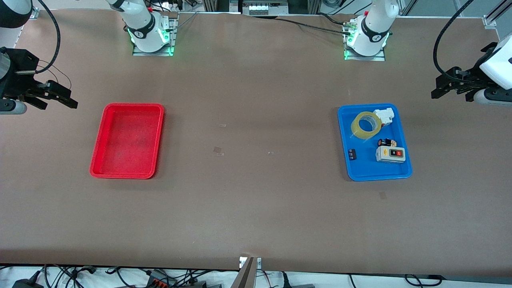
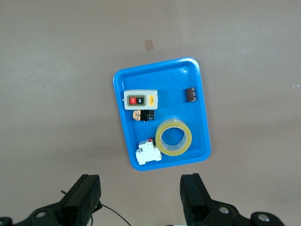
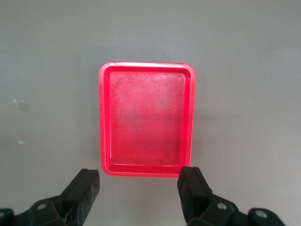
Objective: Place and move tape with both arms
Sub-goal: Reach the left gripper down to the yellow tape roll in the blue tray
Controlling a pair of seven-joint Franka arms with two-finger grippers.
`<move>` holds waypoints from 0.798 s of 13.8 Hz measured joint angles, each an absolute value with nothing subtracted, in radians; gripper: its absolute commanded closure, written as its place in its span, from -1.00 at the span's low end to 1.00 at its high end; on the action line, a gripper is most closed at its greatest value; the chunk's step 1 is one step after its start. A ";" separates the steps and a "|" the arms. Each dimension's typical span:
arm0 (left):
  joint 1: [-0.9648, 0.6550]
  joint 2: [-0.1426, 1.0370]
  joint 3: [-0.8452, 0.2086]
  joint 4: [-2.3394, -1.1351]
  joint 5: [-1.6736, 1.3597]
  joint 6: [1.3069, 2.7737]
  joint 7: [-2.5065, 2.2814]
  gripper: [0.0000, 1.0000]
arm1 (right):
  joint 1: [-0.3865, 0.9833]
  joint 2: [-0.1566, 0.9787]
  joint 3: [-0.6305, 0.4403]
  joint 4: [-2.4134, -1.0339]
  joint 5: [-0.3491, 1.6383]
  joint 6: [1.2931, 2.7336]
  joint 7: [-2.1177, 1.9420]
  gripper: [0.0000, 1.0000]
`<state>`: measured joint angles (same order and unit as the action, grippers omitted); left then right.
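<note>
The yellow tape roll [image 1: 365, 125] lies flat in the blue tray [image 1: 360, 173], in the part of the tray farther from the front camera; it also shows in the left wrist view [image 2: 173, 137]. My left gripper [image 1: 438, 91] is open and empty, held high over the bare table at the left arm's end, apart from the blue tray [image 2: 202, 113]. My right gripper [image 1: 66, 100] is open and empty, held high over the table at the right arm's end, beside the empty red tray [image 1: 98, 170]. The red tray also shows in the right wrist view [image 3: 146, 170].
In the blue tray lie a white breaker [image 1: 384, 115] touching the tape, a grey switch box with buttons [image 1: 391, 154], a small black and orange part [image 1: 386, 142] and a small dark block [image 1: 352, 154]. Bits of tape [image 1: 218, 150] stick to the mid table.
</note>
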<state>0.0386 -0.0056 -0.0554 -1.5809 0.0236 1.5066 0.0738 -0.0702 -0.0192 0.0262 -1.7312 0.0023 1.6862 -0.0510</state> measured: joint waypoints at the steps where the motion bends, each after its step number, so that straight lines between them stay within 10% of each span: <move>1: 0.039 -0.005 -0.055 -1.581 0.024 1.507 0.074 -1.00 | -0.070 -0.020 0.026 -1.731 0.002 1.686 -0.051 -1.00; 11: 0.039 0.005 -0.055 -1.691 0.024 1.567 0.074 -1.00 | -0.071 -0.024 0.026 -1.726 0.002 1.683 -0.051 -1.00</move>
<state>0.0386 0.0046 -0.0554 -1.6912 0.0236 1.5666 0.0738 -0.0707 -0.0238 0.0262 -1.7262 0.0021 1.6835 -0.0510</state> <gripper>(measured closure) 0.000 0.000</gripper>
